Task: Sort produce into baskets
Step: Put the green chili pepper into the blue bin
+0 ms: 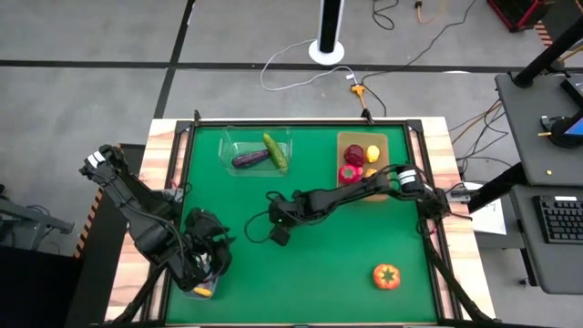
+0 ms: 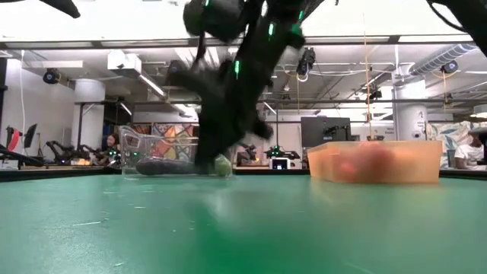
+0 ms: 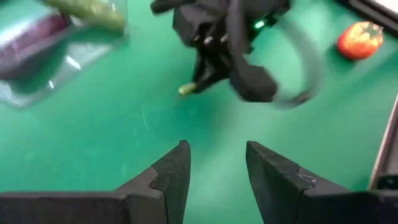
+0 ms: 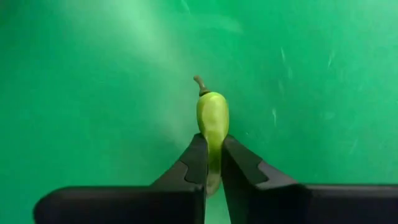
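Observation:
My right gripper (image 4: 212, 163) reaches out over the middle of the green mat (image 1: 328, 264) and is shut on a small green chilli (image 4: 212, 115) with a brown stem. My left gripper (image 3: 216, 163) hangs open over the near left corner, nothing between its fingers; its view shows the right gripper and the chilli (image 3: 186, 89) farther off. A purple eggplant (image 1: 248, 158) and a green cucumber (image 1: 275, 150) lie in the clear tub (image 1: 230, 144) at the far side. Red and yellow fruits (image 1: 352, 167) lie in the orange-tan plastic basket. A tomato (image 1: 386, 276) sits on the mat near right. My right gripper pinches the chilli's blunt lower half (image 4: 213, 144) between its two fingers (image 4: 194, 163), which lie along the chilli. The stem end (image 4: 199, 81) sticks out beyond the fingertips. The fingers slant down toward the mat from the table's right side. I cannot tell whether the chilli is clear of the mat.
A yellow piece (image 1: 203, 292) shows under my left arm at the near left corner, in a small tub mostly hidden by the arm. Bare mat lies between the chilli, the tomato and the near edge. A raised black frame (image 1: 301, 121) borders the mat.

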